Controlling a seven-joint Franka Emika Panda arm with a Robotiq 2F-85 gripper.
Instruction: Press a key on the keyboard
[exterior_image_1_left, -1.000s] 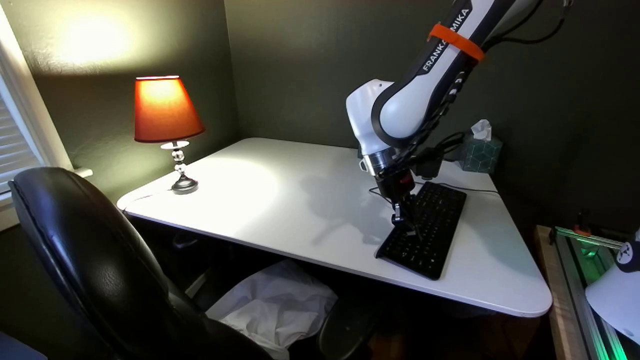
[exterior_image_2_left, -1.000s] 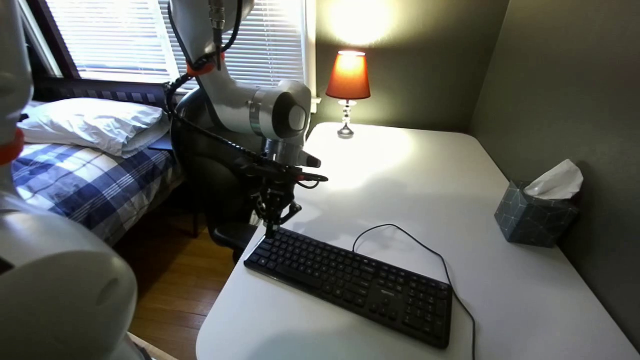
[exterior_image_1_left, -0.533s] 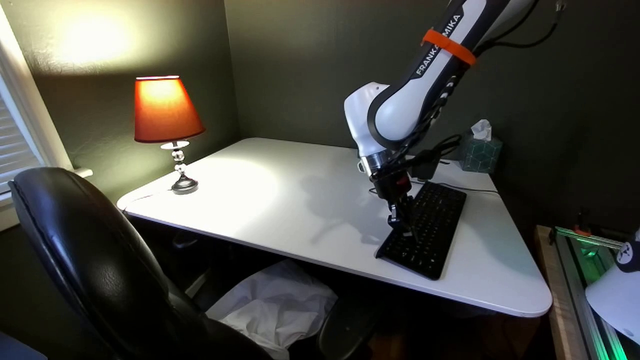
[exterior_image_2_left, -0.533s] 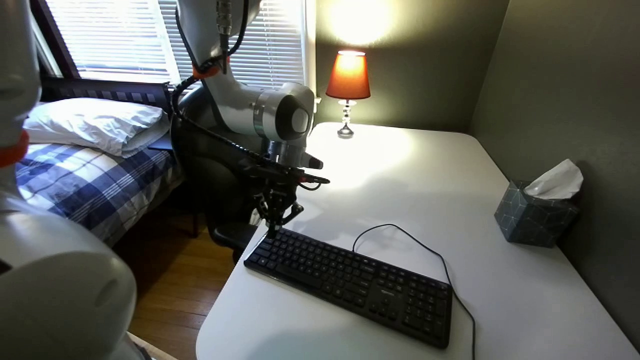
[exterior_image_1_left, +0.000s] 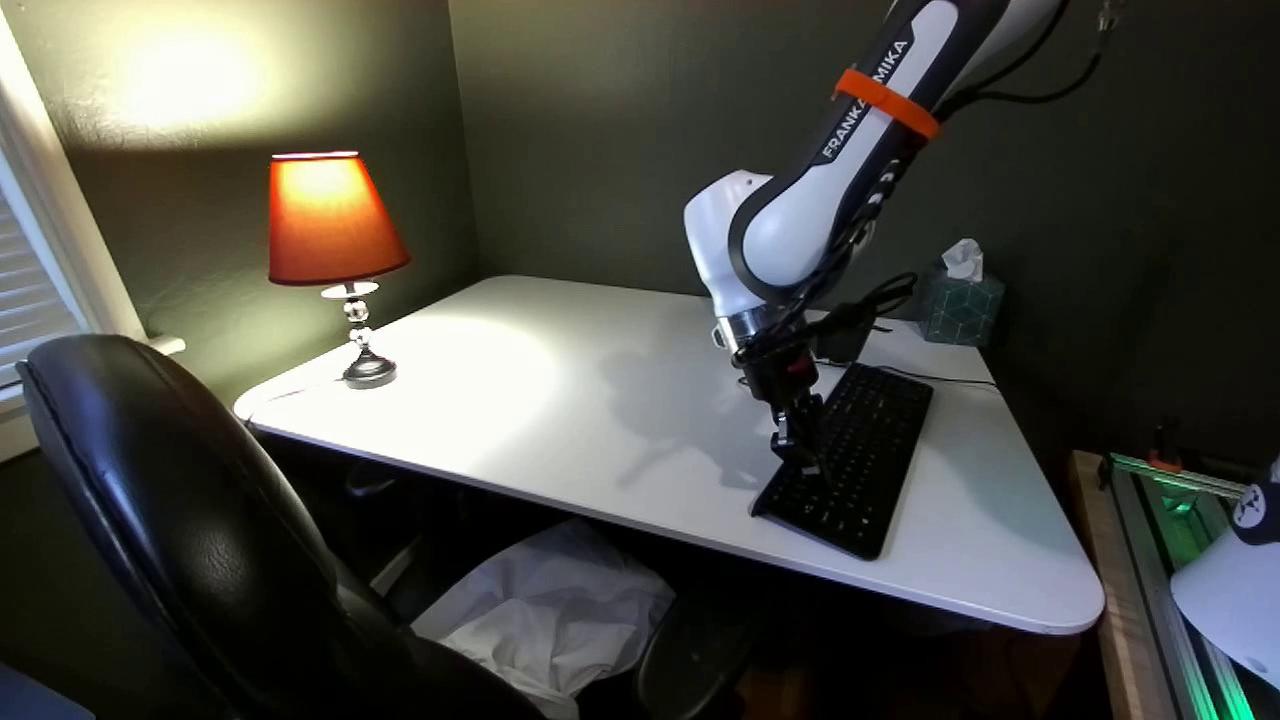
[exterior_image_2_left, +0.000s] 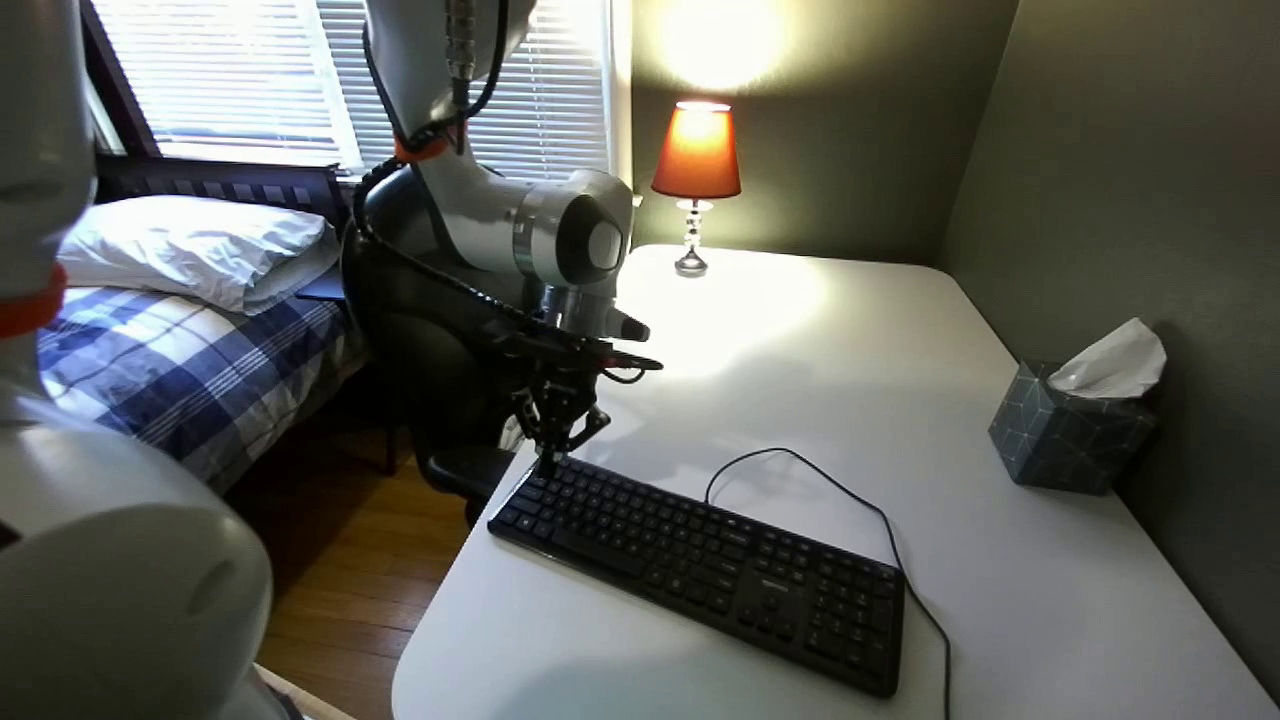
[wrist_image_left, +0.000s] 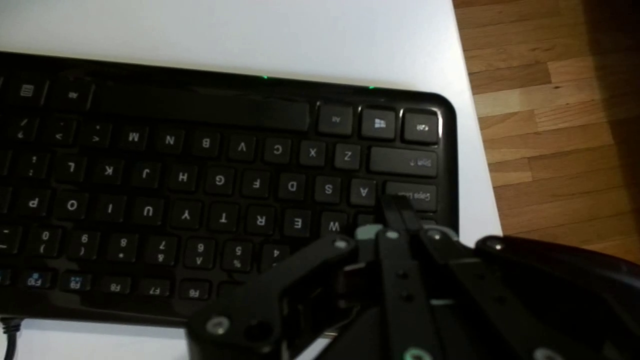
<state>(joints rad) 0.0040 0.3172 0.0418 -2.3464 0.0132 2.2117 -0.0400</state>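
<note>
The flat black keyboard (exterior_image_2_left: 700, 560) lies on the white table. It also shows in an exterior view (exterior_image_1_left: 880, 430) and, with its letters upside down, in the wrist view (wrist_image_left: 220, 181). My gripper (wrist_image_left: 397, 200) points down at the keyboard's Ctrl-key end, its fingertips together with nothing between them. In the wrist view the tips overlap the inner end of the Caps Lock key (wrist_image_left: 420, 196), beside the A key (wrist_image_left: 363, 192). The gripper also shows in both exterior views (exterior_image_1_left: 818, 474) (exterior_image_2_left: 546, 467). I cannot tell whether the tips touch a key. The fingers hide keys around Q and Tab.
The keyboard's thin cable (exterior_image_2_left: 850, 492) curves over the white table (exterior_image_2_left: 800, 640). A tissue box (exterior_image_2_left: 1075, 430) stands near the wall. A lit lamp with an orange shade (exterior_image_1_left: 330, 225) stands at the far end. A black chair (exterior_image_1_left: 190, 520) is beside the table.
The arm and gripper have shifted slightly, a little left in an exterior view and a little right and down in the opposite one. The fingers stay together. The keyboard has not moved.
</note>
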